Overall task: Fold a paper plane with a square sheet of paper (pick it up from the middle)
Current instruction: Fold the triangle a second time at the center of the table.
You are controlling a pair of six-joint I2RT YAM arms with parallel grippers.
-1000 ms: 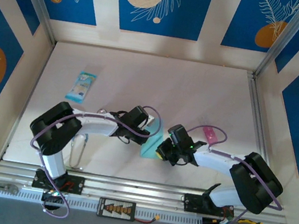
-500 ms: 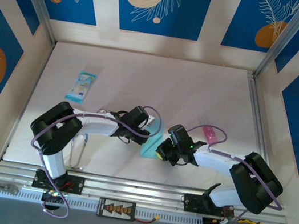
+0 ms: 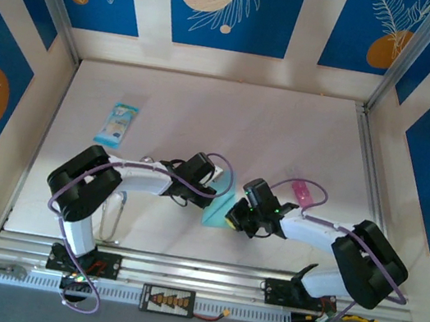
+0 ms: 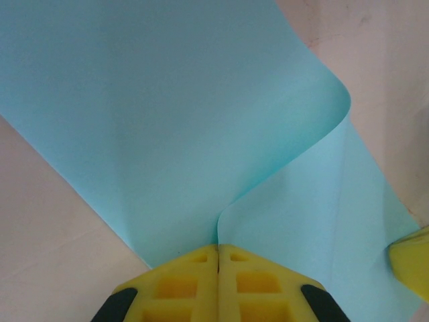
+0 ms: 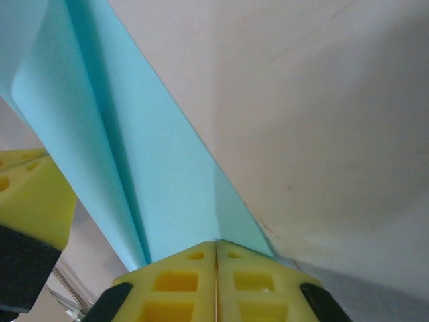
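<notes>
The pale, flat white table has a small blue-and-white printed packet lying toward its far left and a tiny pink item over to the right. Near the front middle, a thin light-blue sheet of paper rests partly on it, one side curled upward.

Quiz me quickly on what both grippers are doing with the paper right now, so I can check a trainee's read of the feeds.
1. True or false: the left gripper hangs open above the square sheet of paper.
2. What does the right gripper pinch? A: nothing. B: the square sheet of paper. C: a tiny pink item.
3. Fill in: in the top view, the blue-and-white packet lies on the ____ half of the table.
Key: 1 false, it is shut on the sheet; 2 B; 3 left.
</notes>
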